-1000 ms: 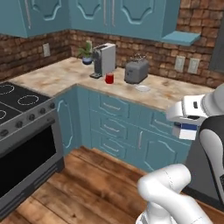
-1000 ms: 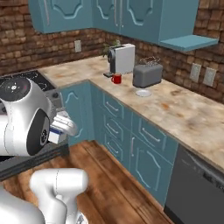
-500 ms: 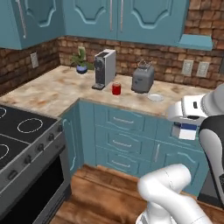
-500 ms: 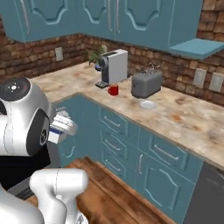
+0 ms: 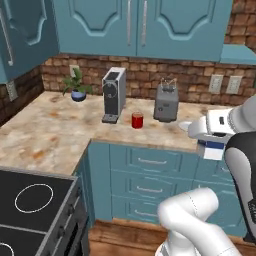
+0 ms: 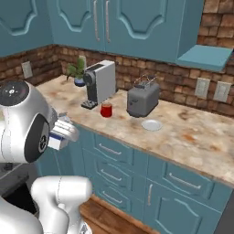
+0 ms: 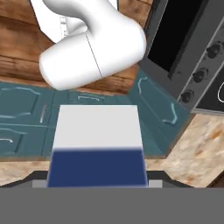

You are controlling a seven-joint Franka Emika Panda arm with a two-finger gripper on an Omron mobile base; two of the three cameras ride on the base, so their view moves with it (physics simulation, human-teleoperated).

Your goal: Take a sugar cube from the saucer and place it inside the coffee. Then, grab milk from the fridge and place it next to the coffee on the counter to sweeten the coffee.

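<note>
My gripper (image 5: 212, 140) is shut on the milk (image 5: 214, 151), a white carton with a blue band, held in front of the teal drawers below counter height. In the hand view the milk (image 7: 98, 146) sits between the jaws. The coffee (image 5: 137, 120), a red cup, stands on the counter (image 5: 45, 135) beside the coffee machine. In the right base view the coffee (image 6: 106, 110) is left of the white saucer (image 6: 151, 124), and the milk (image 6: 56, 140) hangs by the arm's elbow. The fridge is out of view, and any sugar cube is too small to tell.
A black-and-white coffee machine (image 5: 113, 95) and a grey toaster (image 5: 166, 101) stand at the back of the counter, with a potted plant (image 5: 76, 85) further left. A black stove (image 5: 30, 210) lies at the lower left. Teal cabinets hang overhead.
The base has driven and turned, so the counter with the cup and toaster now sits closer and more central. The milk stays in my gripper.
</note>
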